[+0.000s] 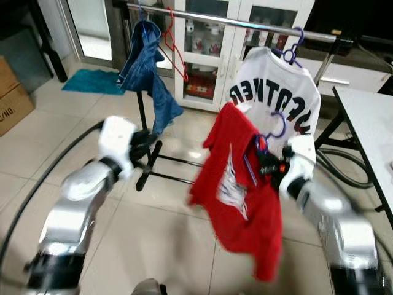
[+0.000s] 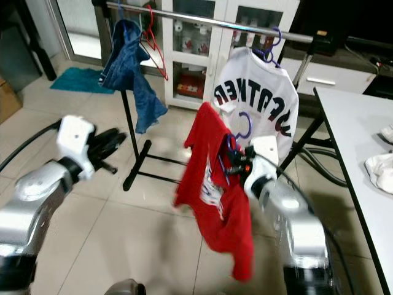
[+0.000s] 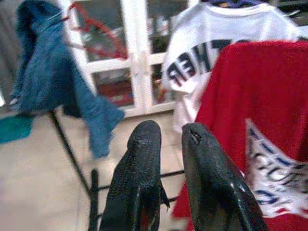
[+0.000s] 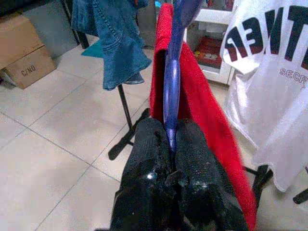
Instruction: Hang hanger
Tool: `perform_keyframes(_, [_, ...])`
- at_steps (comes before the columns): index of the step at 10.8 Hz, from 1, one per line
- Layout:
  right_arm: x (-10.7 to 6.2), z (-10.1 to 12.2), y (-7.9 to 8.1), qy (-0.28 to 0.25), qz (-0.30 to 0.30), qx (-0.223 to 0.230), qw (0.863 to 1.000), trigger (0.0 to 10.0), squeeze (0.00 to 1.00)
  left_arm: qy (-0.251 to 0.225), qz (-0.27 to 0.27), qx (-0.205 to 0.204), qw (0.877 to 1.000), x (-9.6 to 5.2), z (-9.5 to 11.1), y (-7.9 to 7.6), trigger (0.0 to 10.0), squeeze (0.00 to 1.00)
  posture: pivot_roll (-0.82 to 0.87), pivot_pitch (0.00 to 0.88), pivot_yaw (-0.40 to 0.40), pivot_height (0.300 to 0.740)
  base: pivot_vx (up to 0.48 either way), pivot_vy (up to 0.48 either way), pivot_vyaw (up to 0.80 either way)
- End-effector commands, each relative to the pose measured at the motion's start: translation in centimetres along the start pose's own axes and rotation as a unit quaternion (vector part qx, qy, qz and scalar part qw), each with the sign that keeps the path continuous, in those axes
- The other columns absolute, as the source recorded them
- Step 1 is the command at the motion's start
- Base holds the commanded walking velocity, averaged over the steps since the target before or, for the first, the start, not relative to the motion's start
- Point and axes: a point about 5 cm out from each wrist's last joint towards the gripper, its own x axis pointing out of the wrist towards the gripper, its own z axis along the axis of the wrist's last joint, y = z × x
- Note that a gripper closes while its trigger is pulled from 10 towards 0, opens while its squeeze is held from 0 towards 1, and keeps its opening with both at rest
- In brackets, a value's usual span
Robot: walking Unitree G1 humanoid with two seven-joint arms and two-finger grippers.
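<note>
Right tool (image 4: 171, 139) is clamped on the purple hanger (image 4: 171, 82) with the red shirt (image 1: 242, 184), rail (image 1: 245, 23) well above it. Hook looks tilted, might miss. Left tool (image 3: 166, 144) slightly parted, empty.

Three garments can be counted: one red shirt (image 1: 242, 184), one white shirt (image 1: 276, 98) at 1 o'clock and one blue denim garment (image 1: 147, 67) at 11 o'clock. Four hangers are seen: two purple ones (image 1: 274, 130) (image 1: 293, 46), one red one (image 1: 175, 52) and one blue one. One rail (image 1: 233, 21) and two grippers (image 1: 146, 142) (image 1: 267, 165) are counted.
</note>
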Motion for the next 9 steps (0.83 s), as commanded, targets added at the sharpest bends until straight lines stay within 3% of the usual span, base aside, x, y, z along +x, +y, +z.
perform_keyframes(1, [-0.2, 0.6, 0.3, -0.029, -0.013, -0.006, 0.999, 10.0, 0.0, 0.003, 0.027, -0.004, 1.0, -0.6, -0.4, 0.1, 10.0, 0.0, 0.07, 0.0, -0.04, 0.74, 0.289, 0.0, 0.0])
perform_keyframes(3, [0.5, 0.2, 1.0, -0.027, -0.034, 0.005, 0.999, 10.0, 0.0, 0.014, 0.041, -0.004, 0.999, -1.1, -1.3, 0.0, 10.0, 0.0, 0.07, 0.0, -0.037, 0.74, 0.358, 0.0, 0.8])
perform_keyframes(4, [1.1, 0.5, 1.7, -0.032, -0.032, 0.0, 0.999, 10.0, 0.0, 0.01, 0.046, 0.005, 0.999, -0.4, -1.1, 0.0, 10.0, 0.0, 0.08, 0.0, -0.041, 0.74, 0.382, 0.0, 0.8])
perform_keyframes(9, [2.7, 2.3, 2.2, -0.059, -0.039, -0.025, 0.997, 10.0, 0.0, 0.004, 0.035, 0.017, 0.999, 0.1, -0.6, -0.3, 10.0, 0.0, 0.1, 0.0, -0.051, 0.74, 0.394, 0.0, 0.0])
